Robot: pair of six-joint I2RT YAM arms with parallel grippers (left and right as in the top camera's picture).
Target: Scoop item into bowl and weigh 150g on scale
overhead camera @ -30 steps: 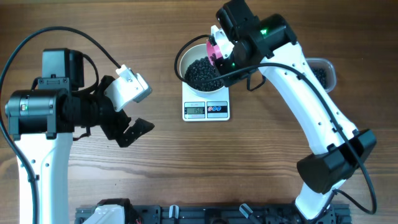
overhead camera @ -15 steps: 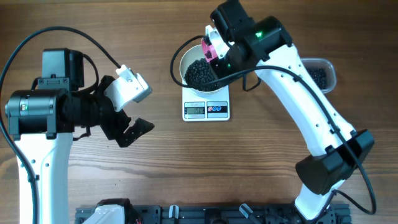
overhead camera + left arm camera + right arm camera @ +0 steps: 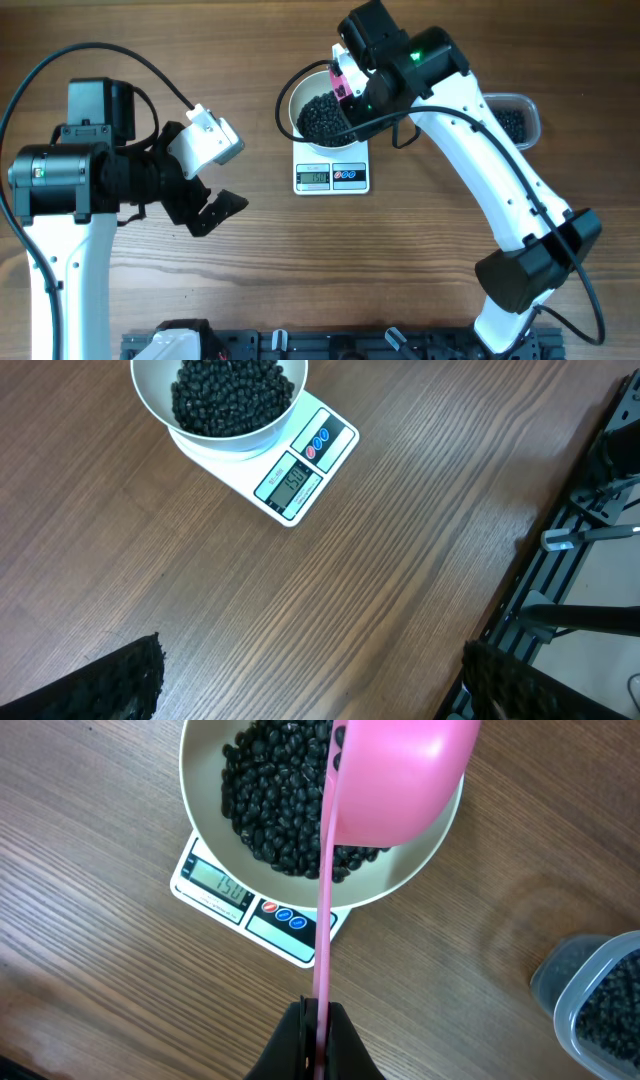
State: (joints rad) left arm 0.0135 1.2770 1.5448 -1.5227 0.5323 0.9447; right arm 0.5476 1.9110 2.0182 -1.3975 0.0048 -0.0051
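Note:
The white bowl (image 3: 292, 100) stands on the small white scale (image 3: 332, 177) and holds a heap of the black beans (image 3: 322, 118). My right gripper (image 3: 318, 1020) is shut on the thin handle of a pink scoop (image 3: 400, 780). The scoop's cup hangs over the right side of the bowl (image 3: 200, 810), turned on its side so its inside is hidden. The scale's display (image 3: 222, 887) reads 150. My left gripper (image 3: 315, 685) is open over bare wood, well to the left of the scale (image 3: 300, 475), with nothing between its fingers.
A clear plastic tub (image 3: 518, 118) with more black beans sits at the far right, beside the right arm. A black rail (image 3: 330, 345) runs along the table's front edge. Cables loop from both arms.
The right arm has shifted slightly left with the scoop, further over the bowl. The left arm has not moved.

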